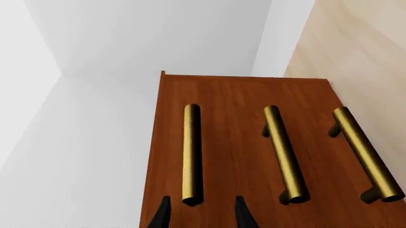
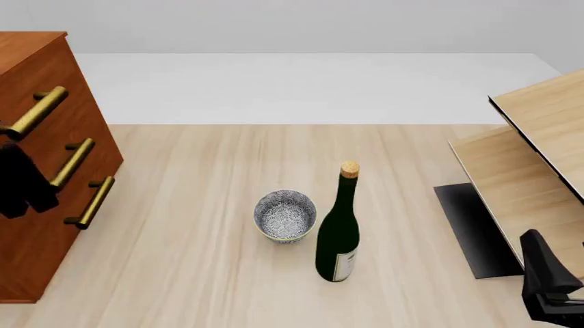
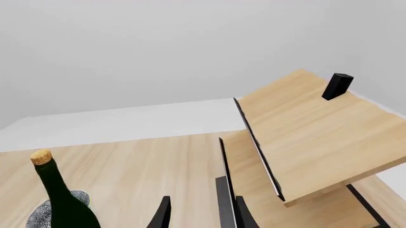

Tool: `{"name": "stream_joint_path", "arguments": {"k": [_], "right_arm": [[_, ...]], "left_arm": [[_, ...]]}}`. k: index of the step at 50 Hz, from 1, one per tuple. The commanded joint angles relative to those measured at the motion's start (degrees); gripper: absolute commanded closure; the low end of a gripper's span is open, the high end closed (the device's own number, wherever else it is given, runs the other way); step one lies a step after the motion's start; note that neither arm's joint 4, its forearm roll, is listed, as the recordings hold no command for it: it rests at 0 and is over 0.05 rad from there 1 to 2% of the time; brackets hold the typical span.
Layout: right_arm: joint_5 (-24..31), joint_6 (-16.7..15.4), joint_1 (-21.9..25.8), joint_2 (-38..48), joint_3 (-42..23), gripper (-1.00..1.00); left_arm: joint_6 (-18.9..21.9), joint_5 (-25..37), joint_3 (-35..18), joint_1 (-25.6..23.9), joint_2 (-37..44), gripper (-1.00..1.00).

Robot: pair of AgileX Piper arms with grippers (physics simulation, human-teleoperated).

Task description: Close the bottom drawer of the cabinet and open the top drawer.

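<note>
1. L hand (image 1: 199,213): fingers apart, gripping nothing, tips either side of the near end of the top drawer (image 1: 190,118) handle, not yet clamped on it.
2. Same hand in front view (image 2: 23,179): dark shape right at the cabinet (image 2: 37,225) face, far left of the counter (image 2: 201,205).
3. Bottom drawer (image 2: 50,236): front looks flush w/ the others, so prob. already closed.
4. Top drawer: also looks flush, so not pulled out; that half is left, grip then pull.
5. R hand (image 3: 199,211): fingers apart, empty, idle near pale boards (image 3: 311,137), well apart from the cabinet.
6. Bottle (image 2: 340,225) & bowl (image 2: 284,216) mid-counter, not involved.
</note>
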Motion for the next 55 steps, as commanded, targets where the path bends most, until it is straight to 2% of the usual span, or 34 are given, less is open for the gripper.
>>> {"name": "stream_joint_path", "arguments": {"k": [1, 19, 20, 35, 55], "right_arm": [[0.04, -0.02, -0.04, -0.05, 0.01, -1.00], [0.18, -0.08, -0.11, -0.23, 0.04, -1.00], [0.18, -0.12, -0.11, -0.24, 0.04, -1.00], [0.27, 0.00, -0.18, -0.28, 0.00, -1.00], [0.25, 0.06, -0.20, -0.23, -0.04, -1.00]], "left_arm": [[0.80, -1.63, -0.01, 0.80, 1.06, -1.00], [1.83, -3.59, -0.44, 1.18, 2.42, -1.00], [1.56, -4.12, -0.75, 1.21, 2.45, 1.00], [2.12, -5.66, -1.25, 0.53, 2.79, 1.00], [2.32, -5.98, -1.41, -3.03, 1.75, 1.00]]}}
